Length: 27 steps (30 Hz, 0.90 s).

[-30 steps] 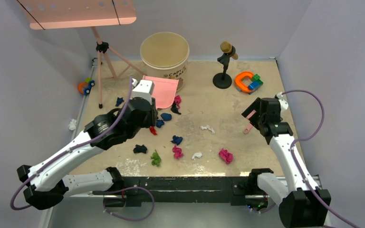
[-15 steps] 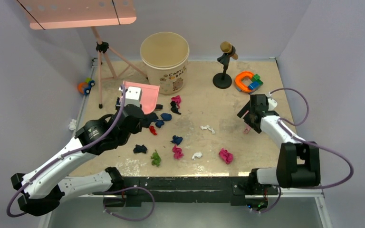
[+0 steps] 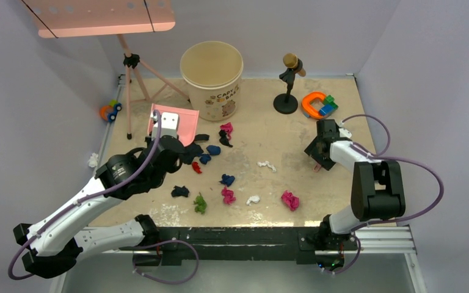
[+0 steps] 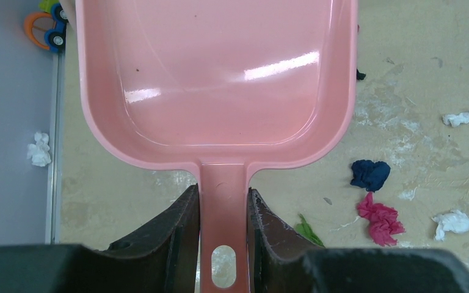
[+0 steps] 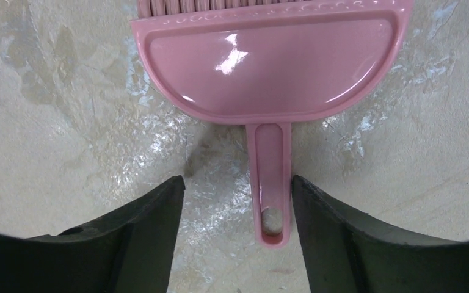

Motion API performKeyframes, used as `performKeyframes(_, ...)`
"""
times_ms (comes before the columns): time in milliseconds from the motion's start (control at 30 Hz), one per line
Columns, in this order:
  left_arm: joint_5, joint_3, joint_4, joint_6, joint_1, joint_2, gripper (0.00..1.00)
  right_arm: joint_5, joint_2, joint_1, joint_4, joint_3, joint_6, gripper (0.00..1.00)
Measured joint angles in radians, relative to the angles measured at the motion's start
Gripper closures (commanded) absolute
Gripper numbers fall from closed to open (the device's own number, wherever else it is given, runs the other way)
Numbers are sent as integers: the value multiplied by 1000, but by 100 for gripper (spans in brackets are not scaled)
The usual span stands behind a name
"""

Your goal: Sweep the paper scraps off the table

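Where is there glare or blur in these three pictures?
Left wrist view: white glare streaks on the pink dustpan. Right wrist view: one bright spot on the pink brush, the table sharp. Top view: even light, no strong glare.

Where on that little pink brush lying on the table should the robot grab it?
Probably by the narrow handle, from straight above, one finger each side. The brush lies flat, its handle pointing back at the right gripper, and fits between its open jaws; the head is too wide.

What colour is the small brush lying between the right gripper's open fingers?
The brush is pink, handle included; clearest in the right wrist view.
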Motion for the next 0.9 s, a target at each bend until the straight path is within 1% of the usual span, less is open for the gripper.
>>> performKeyframes(33, 0, 0, 0, 0, 0, 2, 100, 0, 3, 0, 1, 2, 5, 49)
performKeyframes(67, 0, 0, 0, 0, 0, 4, 100, 0, 6, 0, 1, 4, 11, 55)
performKeyframes(133, -1, 0, 0, 0, 0, 6, 100, 3, 10, 0, 0, 5, 21, 65)
performKeyframes(167, -1, 0, 0, 0, 0, 6, 100, 5, 10, 0, 0, 5, 27, 67)
performKeyframes(200, -3, 0, 0, 0, 0, 6, 100, 5, 10, 0, 1, 5, 41, 76)
performKeyframes(233, -3, 0, 0, 0, 0, 6, 100, 6, 10, 0, 1, 5, 41, 90)
performKeyframes(267, -4, 0, 0, 0, 0, 6, 100, 6, 10, 0, 3, 3, 47, 100)
performKeyframes(500, -7, 0, 0, 0, 0, 6, 100, 5, -13, 0, 8, -5, 56, 100)
performKeyframes(633, -7, 0, 0, 0, 0, 6, 100, -2, -52, 16, 2, -5, 42, 100)
performKeyframes(733, -7, 0, 0, 0, 0, 6, 100, -1, -103, 67, -10, -5, 17, 100)
performKeyframes(900, -8, 0, 0, 0, 0, 17, 100, -10, -137, 219, -20, 34, -69, 100)
